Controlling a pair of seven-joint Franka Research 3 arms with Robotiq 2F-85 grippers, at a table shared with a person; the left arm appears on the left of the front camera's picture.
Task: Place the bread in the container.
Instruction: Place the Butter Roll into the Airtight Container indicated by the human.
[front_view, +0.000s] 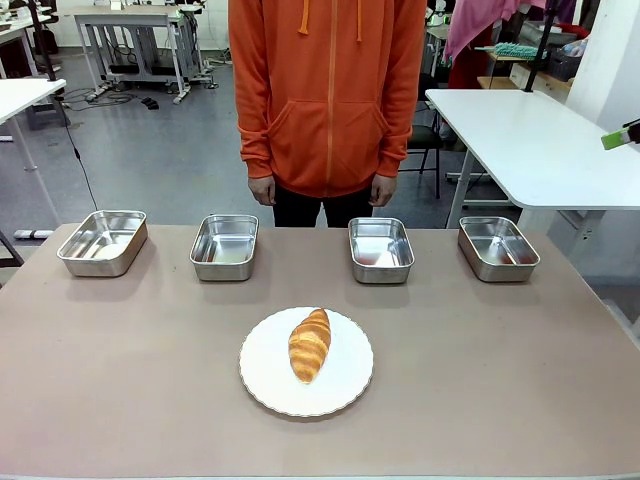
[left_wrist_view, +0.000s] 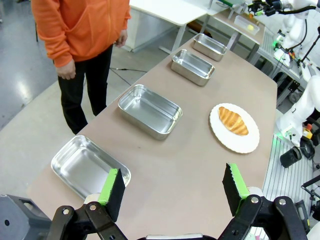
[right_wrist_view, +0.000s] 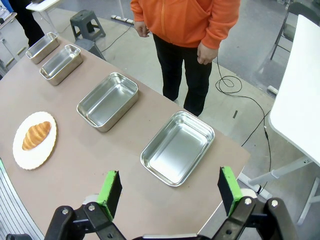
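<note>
- Now the bread (front_view: 310, 344) lies on a white plate (front_view: 347, 388), easy to reach.
- Four empty trays (front_view: 222, 272) stand in a row behind it.
- Both the left pincer (left_wrist_view: 172, 184) and the right pincer (right_wrist_view: 170, 187) gape wide, holding nothing.

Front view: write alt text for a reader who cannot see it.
A croissant lies on a white plate on a brown table. Beyond it stand four empty steel trays in a row, then a person in orange.

In front view I lose the person (front_view: 327, 100) above the shoulders and, behind the worktop (front_view: 120, 400), below the thighs; a green pad (front_view: 618, 138) pokes in at the right edge, the rest cropped. A finger (left_wrist_view: 114, 192) of the left gripper (left_wrist_view: 172, 168) covers a corner of the nearest tray (left_wrist_view: 80, 165).
</note>
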